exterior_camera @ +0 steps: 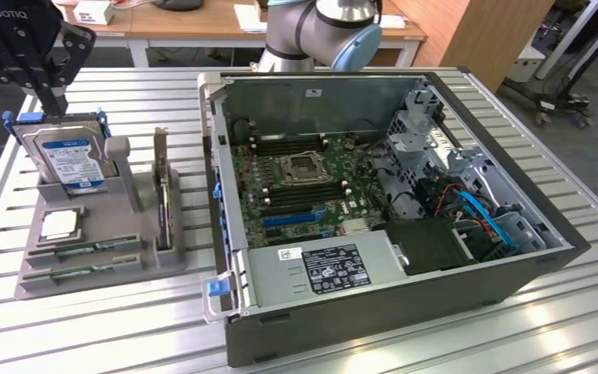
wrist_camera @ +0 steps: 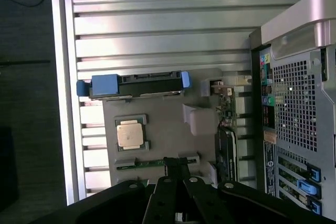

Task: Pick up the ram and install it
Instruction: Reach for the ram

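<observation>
Jaws pressed together with nothing between them, hanging high over the grey holder [exterior_camera: 138,266] at nine o'clock in the exterior view. The ram [exterior_camera: 84,249] stands on its long edge in a slot at the holder's six o'clock edge, well below the jaws, with a second stick [exterior_camera: 71,272] just beside it. A hard drive [exterior_camera: 71,160] stands upright at the twelve o'clock end, and a dark card [exterior_camera: 161,179] stands at three o'clock. An open computer case [exterior_camera: 403,315] sits mid-counter [exterior_camera: 548,327].

Slatted metal table [exterior_camera: 579,327], open computer case [exterior_camera: 382,323] was set on it, grey parts holder [exterior_camera: 112,230] was placed alongside, exterior view's left.
</observation>
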Robot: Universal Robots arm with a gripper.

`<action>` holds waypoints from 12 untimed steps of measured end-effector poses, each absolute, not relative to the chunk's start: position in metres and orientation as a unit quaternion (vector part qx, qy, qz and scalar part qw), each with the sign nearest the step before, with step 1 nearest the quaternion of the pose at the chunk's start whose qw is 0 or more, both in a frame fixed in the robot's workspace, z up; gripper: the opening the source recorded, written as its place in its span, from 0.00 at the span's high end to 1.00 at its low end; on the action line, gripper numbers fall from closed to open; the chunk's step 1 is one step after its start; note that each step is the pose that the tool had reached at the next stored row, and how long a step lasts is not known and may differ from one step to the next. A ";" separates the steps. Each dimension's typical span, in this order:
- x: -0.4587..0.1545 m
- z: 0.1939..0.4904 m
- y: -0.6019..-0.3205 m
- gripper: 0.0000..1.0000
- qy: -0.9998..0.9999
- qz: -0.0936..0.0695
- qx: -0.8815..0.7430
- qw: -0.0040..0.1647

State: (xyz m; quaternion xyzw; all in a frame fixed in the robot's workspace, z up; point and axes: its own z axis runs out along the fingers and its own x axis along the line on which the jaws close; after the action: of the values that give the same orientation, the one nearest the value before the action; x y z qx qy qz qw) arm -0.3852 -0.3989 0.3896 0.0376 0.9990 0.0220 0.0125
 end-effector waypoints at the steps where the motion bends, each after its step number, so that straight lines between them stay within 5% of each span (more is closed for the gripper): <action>1: -0.385 0.390 -0.399 0.91 0.999 0.022 0.038 0.012; 12: -0.385 0.390 -0.414 0.91 0.999 0.022 0.038 0.012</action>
State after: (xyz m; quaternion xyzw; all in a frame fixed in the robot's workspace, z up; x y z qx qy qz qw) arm -0.3852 -0.4139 0.3896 0.0376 0.9990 0.0221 0.0125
